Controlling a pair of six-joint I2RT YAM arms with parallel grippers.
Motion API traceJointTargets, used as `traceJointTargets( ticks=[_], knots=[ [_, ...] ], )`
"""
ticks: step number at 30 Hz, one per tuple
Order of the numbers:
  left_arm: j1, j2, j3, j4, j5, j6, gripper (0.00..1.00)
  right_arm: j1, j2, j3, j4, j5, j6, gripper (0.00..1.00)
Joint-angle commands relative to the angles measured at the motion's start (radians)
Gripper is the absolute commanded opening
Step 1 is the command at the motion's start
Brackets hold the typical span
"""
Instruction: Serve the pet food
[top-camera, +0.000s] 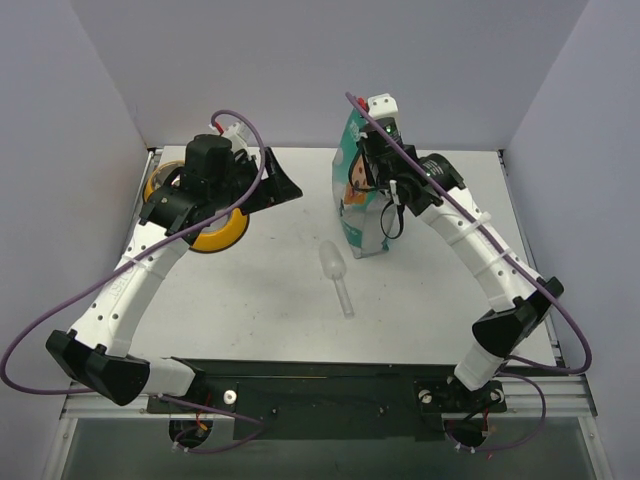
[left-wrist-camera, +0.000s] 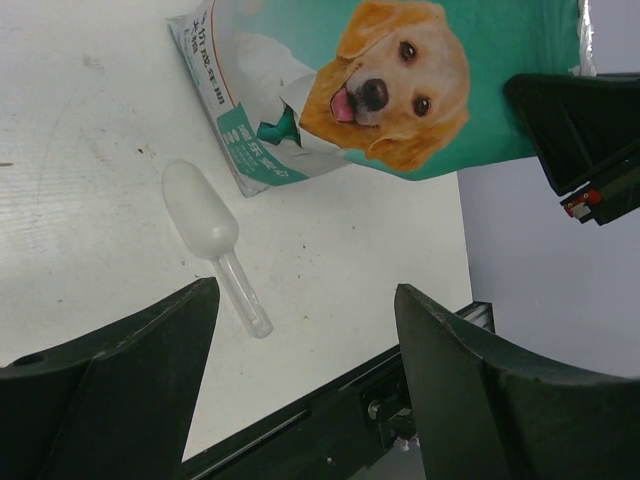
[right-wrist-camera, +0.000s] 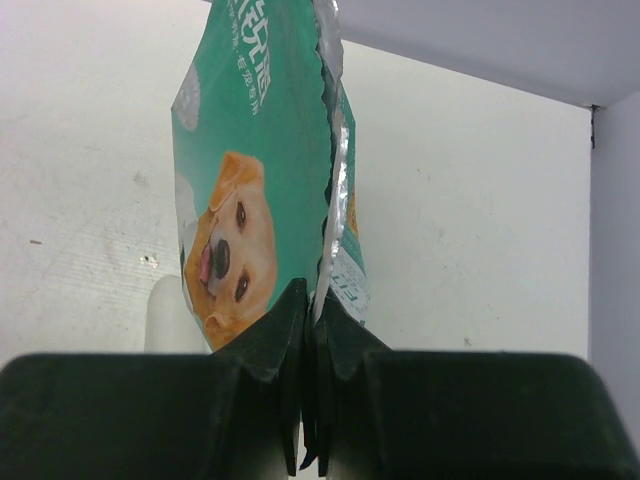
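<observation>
The teal-and-white pouch (top-camera: 358, 205) with a golden retriever face stands on the table at the back centre. My right gripper (top-camera: 377, 150) is shut on its silver seam edge, and the right wrist view shows the fingers (right-wrist-camera: 318, 312) pinching the pouch (right-wrist-camera: 255, 170). The kibble is hidden; none shows in any view. My left gripper (top-camera: 280, 180) is open and empty, held above the table left of the pouch. In its wrist view the jaws (left-wrist-camera: 305, 310) stand wide apart, with the pouch (left-wrist-camera: 400, 90) ahead of them.
A clear plastic scoop (top-camera: 337, 275) lies on the table in front of the pouch, also in the left wrist view (left-wrist-camera: 205, 215). The yellow double-bowl feeder (top-camera: 228, 236) sits at the back left, partly under my left wrist. Grey walls close the back and sides.
</observation>
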Motion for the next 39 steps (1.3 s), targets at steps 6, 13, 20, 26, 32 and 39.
traceJointTargets(
  ticks=[6, 13, 20, 26, 32, 39],
  knots=[
    [0.001, 0.015, 0.015, 0.128, 0.120, -0.205, 0.79, 0.052, -0.191, 0.031, -0.178, 0.086, 0.077, 0.00],
    [-0.111, -0.008, -0.027, 0.271, 0.073, -0.407, 0.82, 0.124, -0.379, -0.145, -0.218, 0.013, 0.215, 0.00],
    [-0.295, -0.001, -0.015, 0.270, -0.094, -0.510, 0.88, 0.180, -0.533, -0.271, -0.235, -0.021, 0.336, 0.00],
    [-0.353, 0.025, -0.050, 0.300, -0.177, -0.625, 0.78, 0.180, -0.524, -0.276, -0.214, -0.081, 0.311, 0.00],
    [-0.389, 0.099, 0.036, 0.294, -0.193, -0.632, 0.69, 0.163, -0.527, -0.296, -0.201, -0.184, 0.309, 0.00],
    [-0.409, 0.197, 0.154, 0.236, -0.197, -0.607, 0.69, 0.033, -0.528, -0.301, -0.201, -0.351, 0.349, 0.24]
  ],
)
